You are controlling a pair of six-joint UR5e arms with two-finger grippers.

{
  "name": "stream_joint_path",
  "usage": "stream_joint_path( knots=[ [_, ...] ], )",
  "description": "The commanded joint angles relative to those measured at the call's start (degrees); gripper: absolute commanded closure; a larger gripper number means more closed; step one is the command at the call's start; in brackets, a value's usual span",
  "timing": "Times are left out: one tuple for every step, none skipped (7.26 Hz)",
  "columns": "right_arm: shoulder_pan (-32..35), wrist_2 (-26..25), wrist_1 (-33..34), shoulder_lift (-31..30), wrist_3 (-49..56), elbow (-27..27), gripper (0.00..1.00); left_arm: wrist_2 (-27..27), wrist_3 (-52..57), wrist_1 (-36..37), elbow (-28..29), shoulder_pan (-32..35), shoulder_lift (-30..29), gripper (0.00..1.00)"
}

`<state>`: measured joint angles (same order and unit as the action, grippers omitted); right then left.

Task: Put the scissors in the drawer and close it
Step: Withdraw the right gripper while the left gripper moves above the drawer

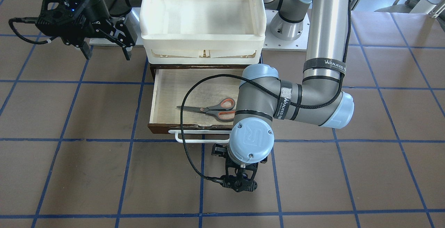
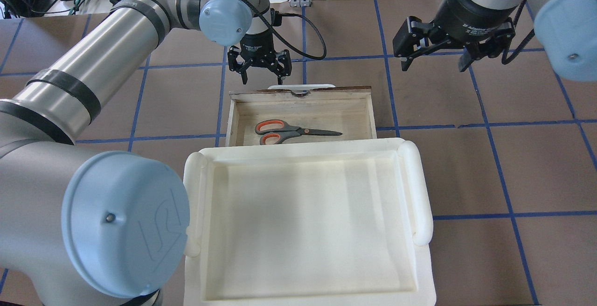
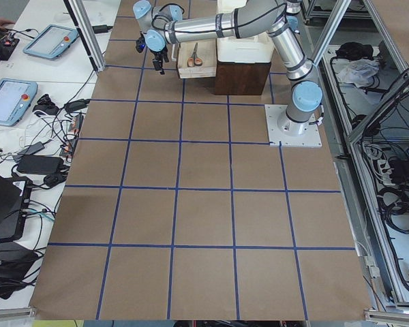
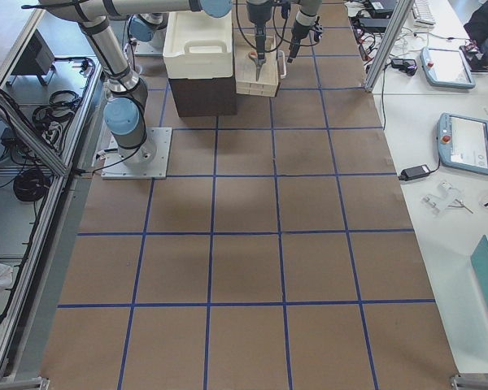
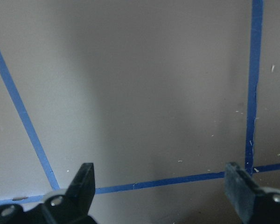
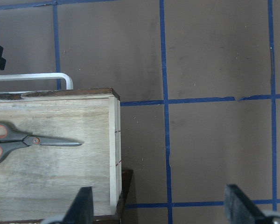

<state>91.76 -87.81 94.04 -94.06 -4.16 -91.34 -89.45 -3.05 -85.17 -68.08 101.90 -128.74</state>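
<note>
The scissors (image 2: pixel 294 132), with grey blades and orange-lined handles, lie flat inside the open drawer (image 2: pixel 303 110); they also show in the front view (image 1: pixel 212 109) and the right wrist view (image 6: pixel 32 140). The drawer's white bar handle (image 2: pixel 303 86) faces away from the robot. My left gripper (image 2: pixel 262 79) is open and empty, pointing down just beyond the handle, above the bare table (image 5: pixel 161 186). My right gripper (image 2: pixel 433 63) is open and empty, held above the table to the drawer's right (image 6: pixel 161 205).
A large white plastic tray (image 2: pixel 419 189) sits on top of the dark cabinet, above the drawer's rear part. The brown table surface with blue tape lines (image 1: pixel 104 172) surrounds the cabinet. The left arm's elbow hangs over the drawer's side (image 1: pixel 264 96).
</note>
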Motion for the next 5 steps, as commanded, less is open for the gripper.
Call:
stream_joint_path(
  knots=[
    [-0.1, -0.1, -0.1, 0.0, 0.2, -0.1, 0.00, 0.4, 0.0, -1.1, -0.1, 0.1, 0.5, 0.00],
    [0.0, -0.1, 0.0, 0.0, 0.2, -0.1, 0.00, 0.3, 0.0, -2.3, -0.3, 0.1, 1.0, 0.00],
    [-0.1, -0.1, -0.1, 0.0, 0.2, -0.1, 0.00, 0.4, 0.0, -2.7, -0.4, 0.1, 1.2, 0.00],
    [-0.1, -0.2, -0.1, 0.0, 0.2, -0.1, 0.00, 0.4, 0.0, -3.6, -0.4, 0.1, 1.7, 0.00],
    [-0.1, -0.1, -0.1, 0.0, 0.2, -0.1, 0.00, 0.4, 0.0, -4.6, -0.5, 0.1, 2.2, 0.00]
  ],
)
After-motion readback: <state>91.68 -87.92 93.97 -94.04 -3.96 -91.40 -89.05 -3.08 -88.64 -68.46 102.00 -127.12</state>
